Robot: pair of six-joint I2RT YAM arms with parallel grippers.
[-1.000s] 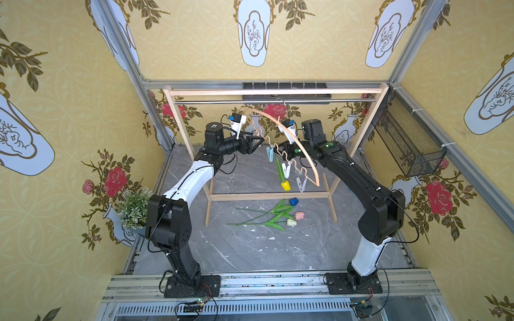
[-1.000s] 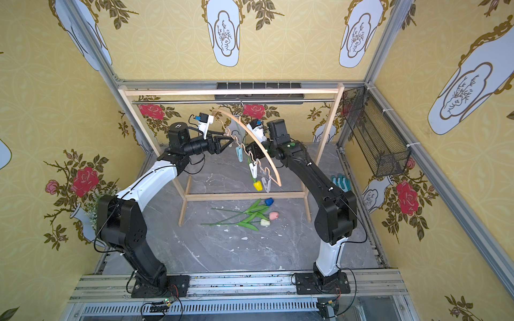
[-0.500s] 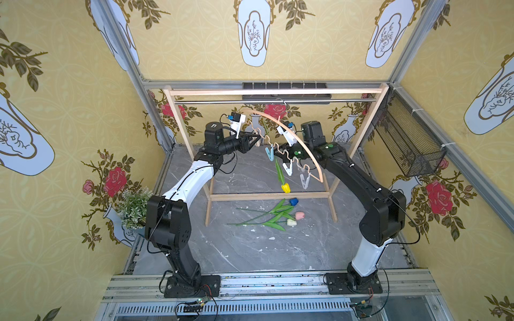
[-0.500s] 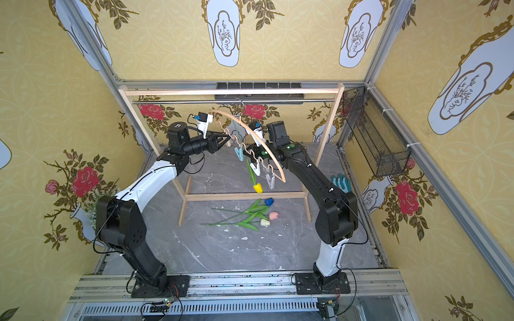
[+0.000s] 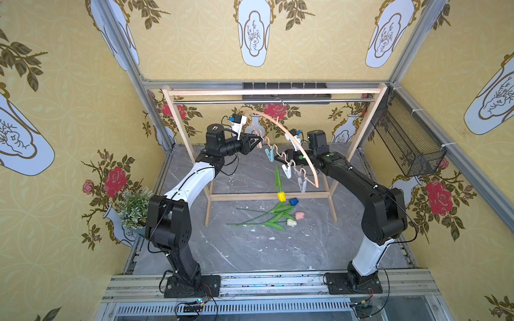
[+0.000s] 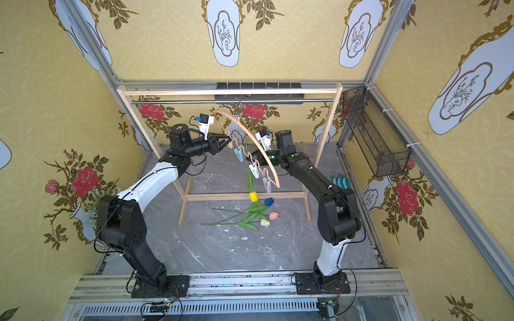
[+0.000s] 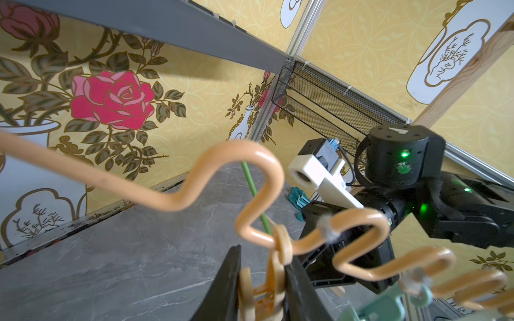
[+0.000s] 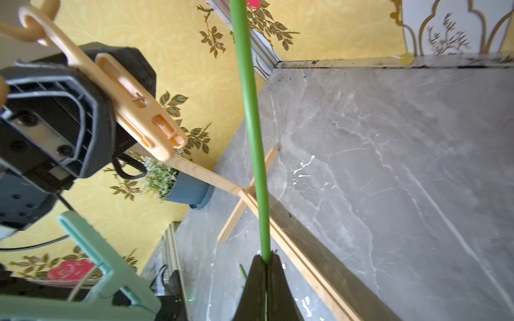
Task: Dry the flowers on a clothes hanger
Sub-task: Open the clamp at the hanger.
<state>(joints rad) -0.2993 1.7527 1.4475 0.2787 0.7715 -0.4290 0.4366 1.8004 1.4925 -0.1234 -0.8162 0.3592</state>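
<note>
While the left pincer [image 7: 262,258] stands clamped on the peach plastic clothespin [image 7: 271,283] at the near end of the arched light-wood clothes hanger [image 5: 294,141], its black fingers [image 7: 228,278] pressing the pin's two flanks, the right pincer [image 8: 266,266] is shut tight on the thin green stem [image 8: 247,111] of the yellow artificial tulip [image 5: 281,196]. The hanger hangs by its hook from the metal rail of the tall wooden rack [image 5: 250,102]. The tulip hangs head down, its long axis close to upright. Its free stem end reaches up past the hanger's wavy lower bar [image 7: 172,198].

The coming move turns on one gap. In both top views the stem stands just beside the clothespin, on the right arm's side, and apart from it. The right wrist view shows the pin's mouth aimed across at the stem with open air between. Whether that mouth is spread I cannot tell. As I judge it, the right arm must carry the stem sideways toward the left arm, keeping it upright, until it enters the mouth.

The blue [image 5: 293,201], pink [image 5: 299,215] and white [image 5: 291,222] tulips lie on the grey marble counter [image 5: 222,250], well below.
</note>
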